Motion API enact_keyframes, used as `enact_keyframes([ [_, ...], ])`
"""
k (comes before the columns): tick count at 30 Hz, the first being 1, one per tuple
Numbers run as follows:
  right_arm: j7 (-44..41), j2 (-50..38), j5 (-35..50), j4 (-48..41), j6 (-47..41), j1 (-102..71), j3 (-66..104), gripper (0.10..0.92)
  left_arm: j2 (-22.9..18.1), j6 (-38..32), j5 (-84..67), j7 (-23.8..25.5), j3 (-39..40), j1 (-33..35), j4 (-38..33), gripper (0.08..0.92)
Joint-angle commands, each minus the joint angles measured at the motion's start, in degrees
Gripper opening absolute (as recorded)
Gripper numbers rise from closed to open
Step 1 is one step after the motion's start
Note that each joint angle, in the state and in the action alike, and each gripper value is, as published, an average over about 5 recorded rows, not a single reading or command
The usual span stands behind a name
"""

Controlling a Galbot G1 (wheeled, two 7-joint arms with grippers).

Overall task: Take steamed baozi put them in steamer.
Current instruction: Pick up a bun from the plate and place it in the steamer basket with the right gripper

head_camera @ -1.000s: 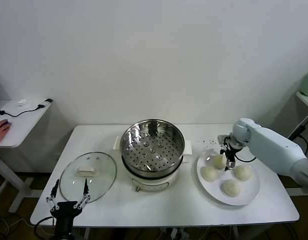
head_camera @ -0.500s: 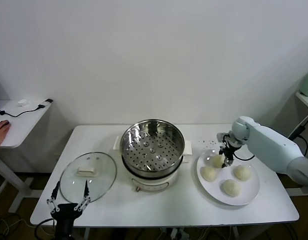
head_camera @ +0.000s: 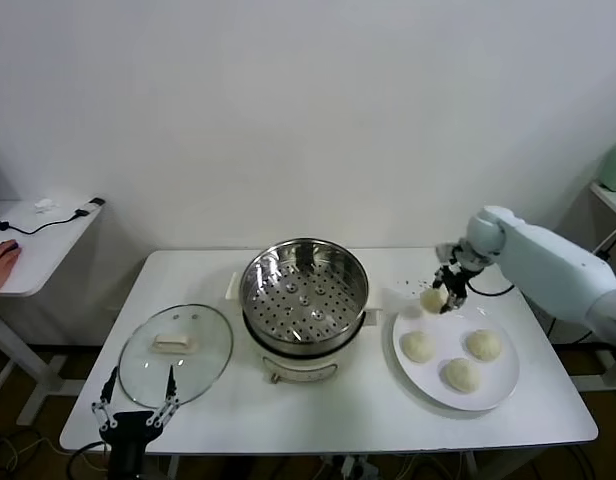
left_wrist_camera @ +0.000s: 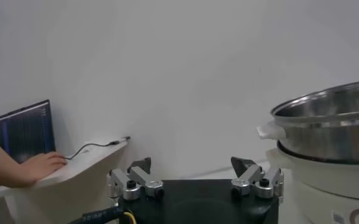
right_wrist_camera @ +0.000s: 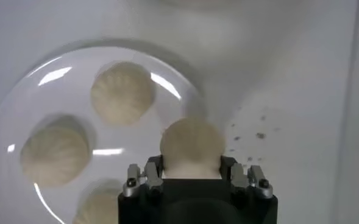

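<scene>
My right gripper [head_camera: 440,297] is shut on one cream-white baozi [head_camera: 432,299] and holds it above the far left rim of the white plate [head_camera: 493,387]; in the right wrist view the bun [right_wrist_camera: 192,148] sits between the jaws. Three more baozi [head_camera: 418,346] [head_camera: 483,344] [head_camera: 461,375] lie on the plate, also seen from the right wrist [right_wrist_camera: 123,94]. The steel steamer [head_camera: 305,291] with its perforated tray stands at the table's middle, left of the held bun, and holds no bun. My left gripper [head_camera: 135,398] is open, parked low at the table's front left.
The round glass lid [head_camera: 176,346] lies flat left of the steamer. The steamer's side [left_wrist_camera: 325,140] fills the edge of the left wrist view. A side desk with a laptop [left_wrist_camera: 22,129] and a person's hand [head_camera: 0,260] stands at far left. Dark specks [head_camera: 420,287] dot the table near the plate.
My right gripper has closed on a baozi from the plate's far left and lifted it up and slightly toward the steamer. The left arm has stayed parked.
</scene>
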Motion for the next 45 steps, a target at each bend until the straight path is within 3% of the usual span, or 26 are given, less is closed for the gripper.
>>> enact_keyframes([
  [1,-2.2,3.8,-2.0,5.0,17.4,18.1,-10.6,0.61,0.5,0.0,1.0,0.0,0.4,0.5,0.1,0.823],
  [10,2.7,16.9,-13.7,10.4,26.5,16.1,-4.7,0.603,0.4,0.3,1.9,0.0,0.7,0.2,0.3,0.823],
  [19,5.9,29.5,-24.7,1.3,31.9,5.5,1.1,0.602,0.7,0.8,2.0,0.0,0.6,-0.2,0.3,0.823],
  [31,8.2,31.7,-34.0,-4.5,33.7,-6.2,2.3,0.602,-1.1,3.7,-0.1,0.4,0.8,-0.6,-1.7,0.823],
  [45,7.9,33.2,-36.9,-9.9,33.4,-9.9,4.0,0.602,-1.1,3.6,0.1,0.4,0.4,0.2,-1.5,0.823],
])
